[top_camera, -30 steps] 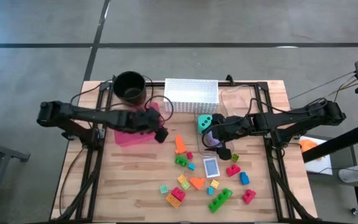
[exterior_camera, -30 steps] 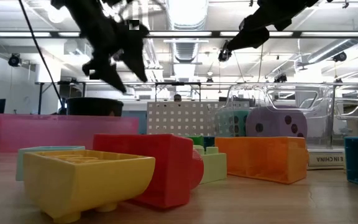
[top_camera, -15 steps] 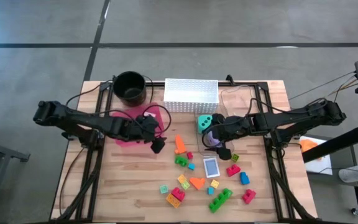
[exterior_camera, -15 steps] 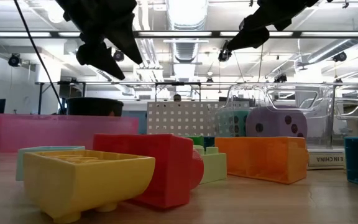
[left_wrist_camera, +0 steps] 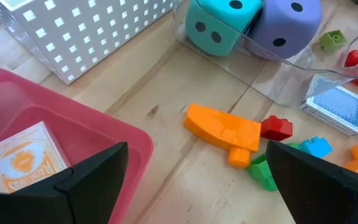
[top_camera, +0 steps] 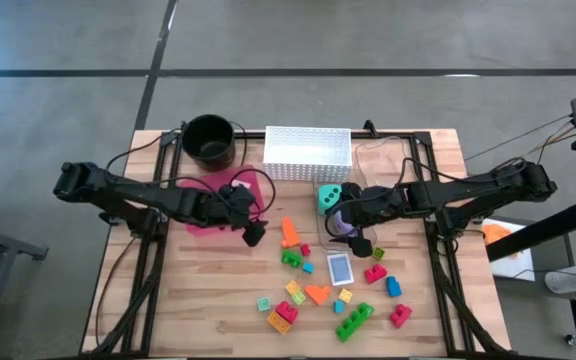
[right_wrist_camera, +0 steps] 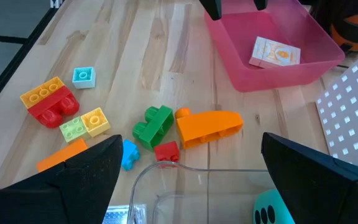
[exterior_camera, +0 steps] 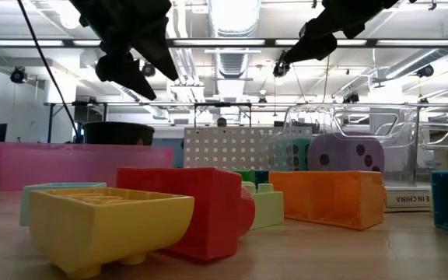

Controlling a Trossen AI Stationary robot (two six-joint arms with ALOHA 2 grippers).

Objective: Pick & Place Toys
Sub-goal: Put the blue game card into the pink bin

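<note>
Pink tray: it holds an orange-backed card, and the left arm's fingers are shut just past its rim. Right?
Not quite. The pink tray does hold the orange-backed card, but the left gripper is open at its rim, holding nothing; the left wrist view shows its fingers spread wide.

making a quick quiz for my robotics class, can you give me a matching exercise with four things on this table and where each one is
Things:
1. orange card
2. teal die
3. blue-backed card
4. black pot

Places:
A. flat on the bare wood among the blocks
B. far left corner of the table
C. inside the pink tray
D. beside the purple die, in a clear container

Pairs: 1-C, 2-D, 3-A, 4-B
</note>
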